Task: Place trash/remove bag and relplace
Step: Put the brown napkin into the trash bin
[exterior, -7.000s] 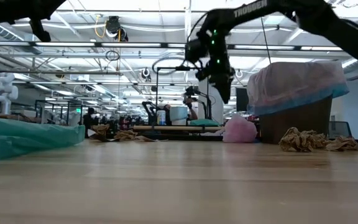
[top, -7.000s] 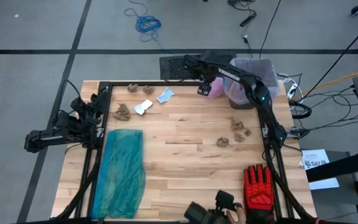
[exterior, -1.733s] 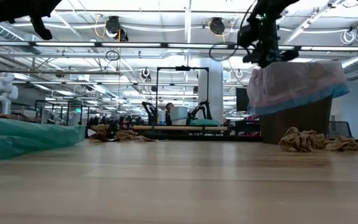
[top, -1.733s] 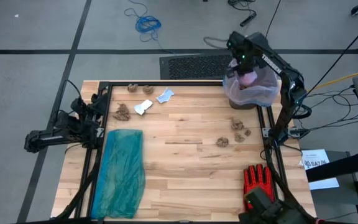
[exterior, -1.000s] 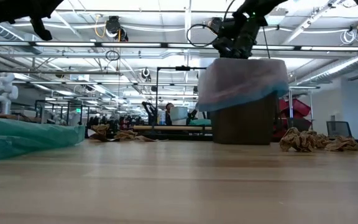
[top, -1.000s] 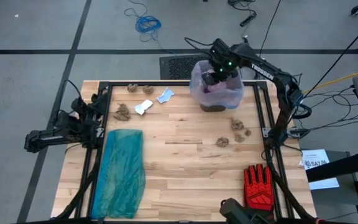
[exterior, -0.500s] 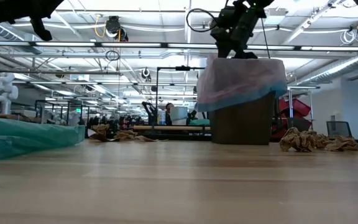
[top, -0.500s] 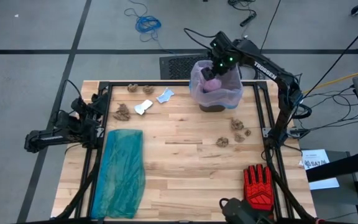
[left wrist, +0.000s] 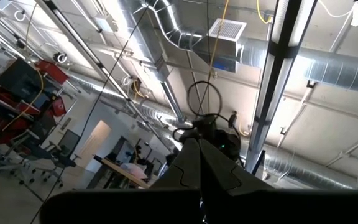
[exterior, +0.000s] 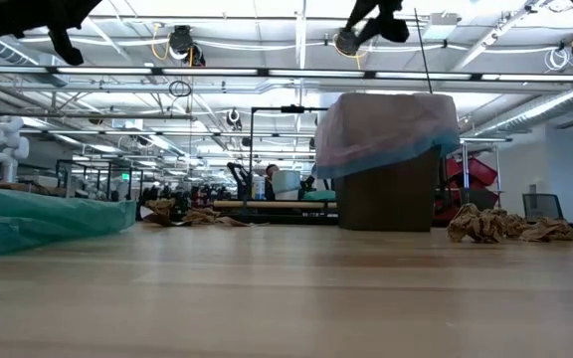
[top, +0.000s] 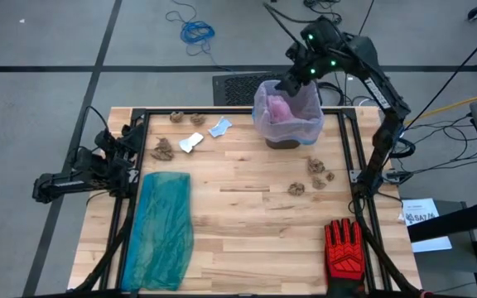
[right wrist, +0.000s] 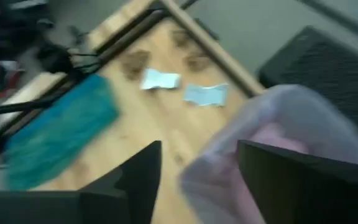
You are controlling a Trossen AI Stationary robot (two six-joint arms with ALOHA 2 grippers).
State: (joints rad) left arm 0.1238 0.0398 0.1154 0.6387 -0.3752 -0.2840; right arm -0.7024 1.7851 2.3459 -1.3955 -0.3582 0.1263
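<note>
A brown bin (top: pixel 286 139) stands at the table's far side, lined with the pinkish bag (top: pixel 286 112), whose blue rim is folded over the bin's top (exterior: pixel 386 149). A pink lump lies inside. My right gripper (top: pixel 292 83) hangs open in the air above the bin's far rim; in its wrist view (right wrist: pixel 197 180) the bag (right wrist: pixel 291 124) shows below, untouched. Trash lies loose on the wood: brown wads (top: pixel 317 170) right of centre, more wads (top: pixel 164 149) and white and pale-blue scraps (top: pixel 205 134) at the far left. My left gripper (top: pixel 129 136) is parked shut at the left edge.
A teal-green plastic bag (top: pixel 164 228) lies flat along the near left. A red-and-black glove (top: pixel 344 248) rests at the near right corner. A black frame rail (top: pixel 222 109) rims the table. Bare wood lies in the middle.
My right gripper has come away from the pink lump, now in the bin, and risen well above it, drifting a little toward the far right and tipping. The bin and its bag have moved to the left.
</note>
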